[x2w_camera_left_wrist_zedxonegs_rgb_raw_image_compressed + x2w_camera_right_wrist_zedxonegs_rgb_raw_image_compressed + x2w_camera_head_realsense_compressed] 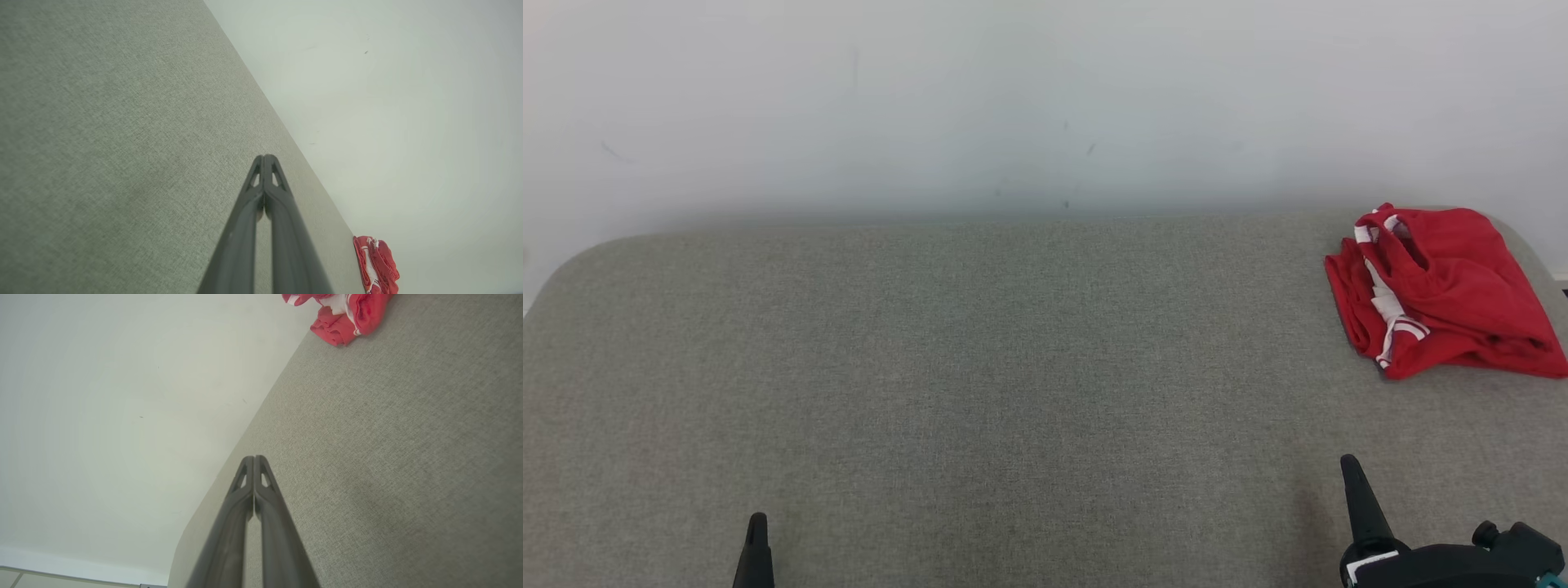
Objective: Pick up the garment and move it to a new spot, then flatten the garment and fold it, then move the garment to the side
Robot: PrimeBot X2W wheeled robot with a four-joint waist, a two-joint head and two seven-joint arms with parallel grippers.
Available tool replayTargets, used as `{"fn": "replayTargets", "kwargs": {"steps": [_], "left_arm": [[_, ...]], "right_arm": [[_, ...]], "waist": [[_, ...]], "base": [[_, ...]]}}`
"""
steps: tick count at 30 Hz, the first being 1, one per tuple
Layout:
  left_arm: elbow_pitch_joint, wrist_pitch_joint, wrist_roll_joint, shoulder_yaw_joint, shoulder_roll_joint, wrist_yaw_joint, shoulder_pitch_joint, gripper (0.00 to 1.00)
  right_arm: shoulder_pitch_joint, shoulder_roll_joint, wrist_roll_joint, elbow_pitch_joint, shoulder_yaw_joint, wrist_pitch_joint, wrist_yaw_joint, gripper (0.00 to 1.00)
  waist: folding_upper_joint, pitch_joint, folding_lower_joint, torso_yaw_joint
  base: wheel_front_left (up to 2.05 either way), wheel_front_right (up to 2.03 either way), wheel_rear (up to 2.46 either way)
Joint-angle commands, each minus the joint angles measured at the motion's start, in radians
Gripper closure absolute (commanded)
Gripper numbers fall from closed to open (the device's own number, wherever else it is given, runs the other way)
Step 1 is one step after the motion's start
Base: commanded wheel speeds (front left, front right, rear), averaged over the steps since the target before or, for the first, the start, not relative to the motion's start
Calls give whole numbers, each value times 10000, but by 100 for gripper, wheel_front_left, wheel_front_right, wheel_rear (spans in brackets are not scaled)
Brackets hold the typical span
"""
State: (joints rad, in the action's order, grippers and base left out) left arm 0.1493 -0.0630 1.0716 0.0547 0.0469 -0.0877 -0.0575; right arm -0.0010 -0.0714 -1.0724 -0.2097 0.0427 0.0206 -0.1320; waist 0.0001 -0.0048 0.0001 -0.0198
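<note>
Red garment (1441, 290) is lying bunched at the far right corner of the grey padded surface (1013, 367), well apart from both grippers. Right gripper (1349, 465) is sitting nearer it, left gripper (757, 523) farther. Both are showing fingers pressed together, holding nothing.

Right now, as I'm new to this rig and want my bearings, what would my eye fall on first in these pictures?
The red garment with white trim stands out at once, lying bunched at the far right corner of the grey fabric surface, close to the pale wall. Next come the two dark grippers at the near edge, the left gripper and the right gripper, both shut and well apart from the garment.
</note>
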Motion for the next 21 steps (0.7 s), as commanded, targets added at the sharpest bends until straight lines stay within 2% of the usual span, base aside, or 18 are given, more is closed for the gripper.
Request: {"fn": "replayTargets", "kwargs": {"steps": [1, 21], "left_arm": [[-136, 54, 342, 52, 37, -35, 197, 100], [-222, 489, 2292, 168, 42, -187, 271, 100]], "right_arm": [[-199, -69, -302, 117, 44, -68, 11, 100], [-378, -42, -2342, 113, 235, -678, 15, 100]], "waist": [[-1, 2, -1, 5], [-1, 26, -1, 66]], "base": [[0, 0, 0], [0, 0, 0]]}}
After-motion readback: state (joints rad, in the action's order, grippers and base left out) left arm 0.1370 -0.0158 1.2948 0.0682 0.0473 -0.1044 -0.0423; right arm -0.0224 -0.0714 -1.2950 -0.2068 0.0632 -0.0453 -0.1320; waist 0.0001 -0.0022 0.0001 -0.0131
